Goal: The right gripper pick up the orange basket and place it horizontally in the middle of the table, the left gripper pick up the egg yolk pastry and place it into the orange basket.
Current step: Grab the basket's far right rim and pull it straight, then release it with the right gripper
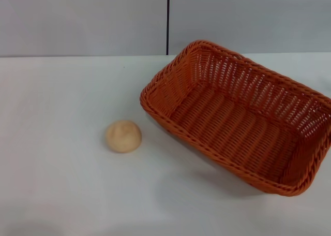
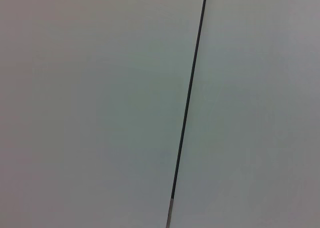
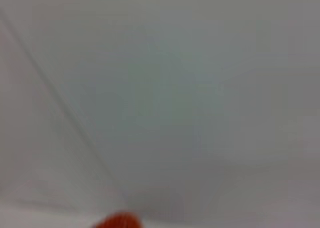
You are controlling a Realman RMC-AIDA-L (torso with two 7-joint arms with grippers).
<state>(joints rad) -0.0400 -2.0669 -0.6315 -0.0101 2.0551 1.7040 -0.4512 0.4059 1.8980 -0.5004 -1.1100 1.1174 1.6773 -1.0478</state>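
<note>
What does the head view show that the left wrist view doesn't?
Of the two, only the head view shows the large orange woven basket, sitting at an angle toward the table's right side, the small round pale tan pastry to its left, apart from it, and the white tabletop. The left wrist view shows nothing of its own. Both share the grey wall and its thin dark vertical seam. Neither shows a gripper.

1. Head view: no arm, cable or casing of the robot can be seen
2. Left wrist view: nothing of the left gripper is visible
3. Right wrist view: nothing of the right gripper is visible
</note>
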